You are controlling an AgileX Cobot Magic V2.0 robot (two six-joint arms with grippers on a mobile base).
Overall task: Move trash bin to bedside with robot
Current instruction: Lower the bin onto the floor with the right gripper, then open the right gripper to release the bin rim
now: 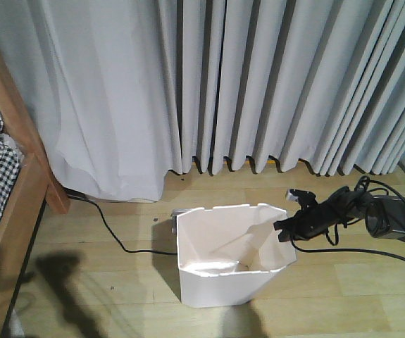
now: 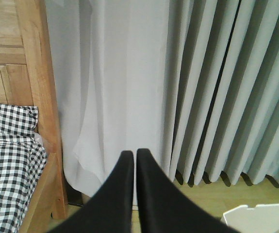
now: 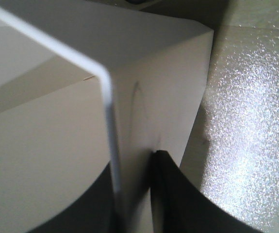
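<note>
Right end effector point(image 1: 284, 227) clamps trash bin point(image 1: 223, 274) rim — bed point(image 1: 19, 190) well left

smooth white plastic trash bin point(image 1: 220, 278), glossy speckled wood-look floor point(image 3: 251, 121), matt grey cloth curtains point(image 1: 258, 77), checked cotton bedding point(image 2: 8, 165)

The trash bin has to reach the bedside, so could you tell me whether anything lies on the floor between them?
Only a black power cord crosses the floor between the trash bin and the bed's wooden side rail.

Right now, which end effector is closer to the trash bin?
The right. The right end effector straddles the trash bin wall at its rim. The left end effector hangs shut in the air facing the curtain, the bin off to its right.
</note>
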